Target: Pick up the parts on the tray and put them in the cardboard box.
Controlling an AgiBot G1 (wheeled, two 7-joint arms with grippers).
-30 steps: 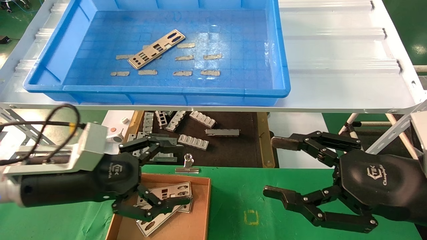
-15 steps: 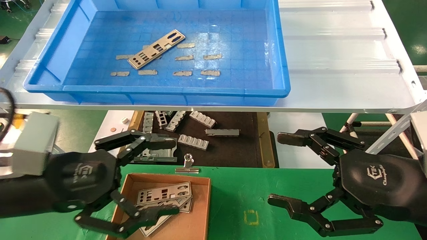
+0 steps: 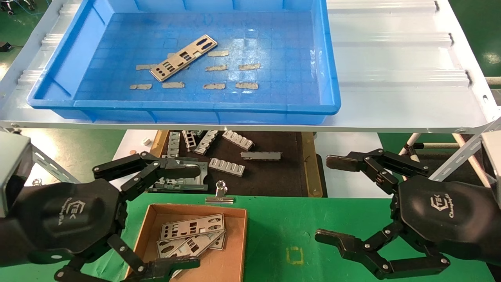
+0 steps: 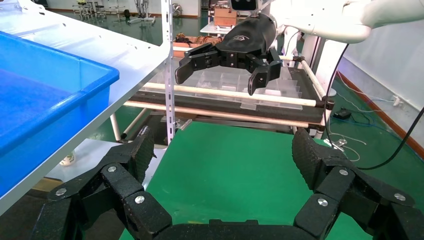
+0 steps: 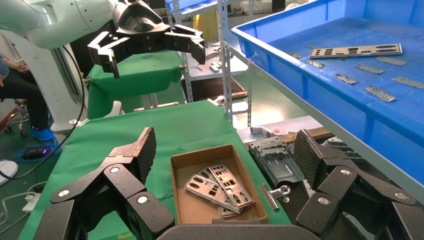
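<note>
Head view shows one part (image 3: 184, 57) lying aslant in the tray (image 3: 195, 107), awaiting pickup; several plates (image 3: 192, 227) already sit in the cardboard box (image 3: 231, 254). Left gripper (image 3: 172, 217), spread and empty, hovers beside the box; right gripper (image 3: 332, 199) waits, also spread.

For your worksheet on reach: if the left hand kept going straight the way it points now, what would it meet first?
Most likely the right hand, which sits dead ahead of the left hand in its wrist view, over open green cloth. Depth is hard to judge.
</note>
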